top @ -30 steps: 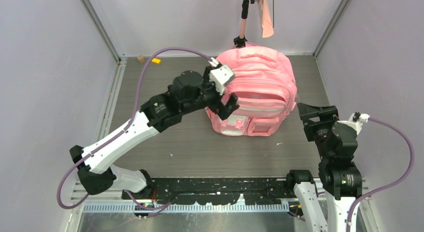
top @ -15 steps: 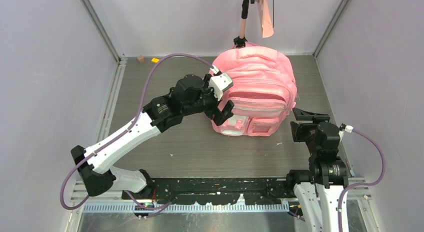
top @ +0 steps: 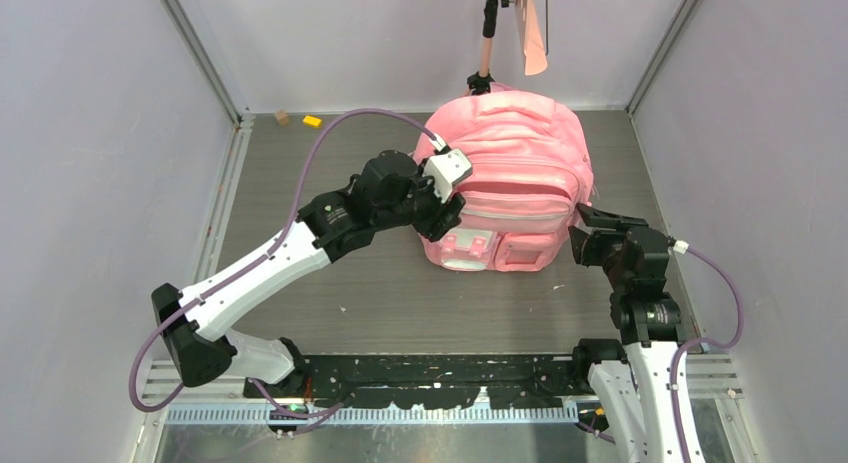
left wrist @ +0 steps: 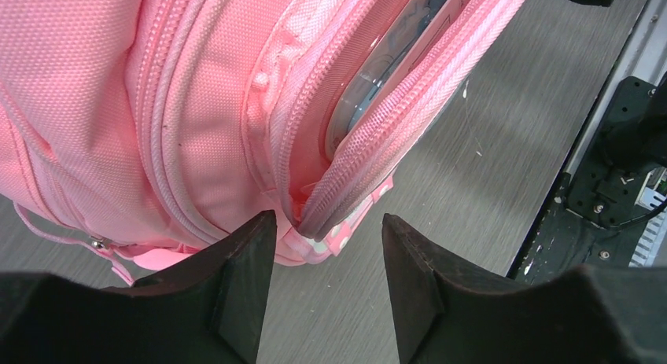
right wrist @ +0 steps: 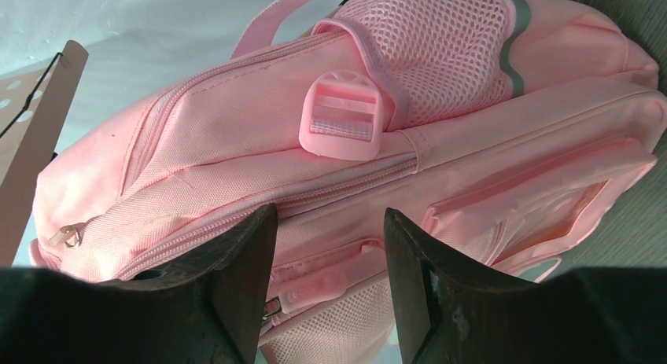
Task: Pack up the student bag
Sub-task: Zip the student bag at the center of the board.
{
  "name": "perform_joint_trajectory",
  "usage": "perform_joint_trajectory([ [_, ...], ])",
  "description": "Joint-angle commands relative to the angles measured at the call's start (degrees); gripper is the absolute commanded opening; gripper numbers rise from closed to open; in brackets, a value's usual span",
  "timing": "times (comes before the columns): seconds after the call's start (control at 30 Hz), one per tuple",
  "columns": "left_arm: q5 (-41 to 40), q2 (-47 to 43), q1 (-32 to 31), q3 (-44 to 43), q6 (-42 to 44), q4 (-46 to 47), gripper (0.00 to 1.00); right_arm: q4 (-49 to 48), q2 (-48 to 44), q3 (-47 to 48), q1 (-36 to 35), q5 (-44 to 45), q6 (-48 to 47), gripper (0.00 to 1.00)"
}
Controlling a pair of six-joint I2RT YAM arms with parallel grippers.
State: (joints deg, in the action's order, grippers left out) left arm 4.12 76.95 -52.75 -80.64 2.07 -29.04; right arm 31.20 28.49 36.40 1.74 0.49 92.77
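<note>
The student bag [top: 510, 183] lies between our two grippers, at the far middle of the table [top: 380, 293]. Our left gripper [left wrist: 326, 238] has its jaws partly apart around the bag's front-pocket corner. Our right gripper [right wrist: 330, 246] stands partly open against the side seam, gripping nothing we can see.

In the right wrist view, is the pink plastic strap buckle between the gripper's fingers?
No, the pink plastic strap buckle lies on the bag above the fingertips.
</note>
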Motion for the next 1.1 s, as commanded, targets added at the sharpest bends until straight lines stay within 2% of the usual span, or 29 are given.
perform_joint_trajectory([
  [0.0, 0.23, 0.22, 0.19, 0.16, 0.96, 2.67, 0.54, -4.05, 0.74, 0.59, 0.16, -1.46, 2.00, 0.57],
  [0.1, 0.54, 0.09, 0.20, 0.27, 1.04, 2.75, 0.51, -3.46, 0.07, 0.71, 0.11, -1.32, 2.31, 0.54],
  [0.37, 1.33, -0.13, 0.21, 0.39, 1.39, 3.09, 0.29, 0.64, -3.15, 2.08, -0.24, -1.06, 2.76, 0.50],
  [0.53, 1.69, -0.14, 0.19, 0.66, 1.02, 3.70, 0.23, 1.58, -3.49, 2.16, -0.66, -2.26, 3.72, 0.49],
  [0.67, 2.03, 0.04, 0.20, 0.64, 0.44, 3.82, 0.23, 2.82, -3.22, 3.19, -0.92, -1.37, 2.69, 0.48],
  [0.9, 2.13, -0.17, 0.20, 0.59, 0.53, 3.74, 0.22, -0.84, -0.55, 2.99, -1.70, -2.61, 3.58, 0.49],
  [1.07, 2.46, -0.05, 0.19, 0.47, -0.02, 3.86, 0.22, -1.40, -0.19, 3.02, -4.90, -0.71, 4.07, 0.49],
])
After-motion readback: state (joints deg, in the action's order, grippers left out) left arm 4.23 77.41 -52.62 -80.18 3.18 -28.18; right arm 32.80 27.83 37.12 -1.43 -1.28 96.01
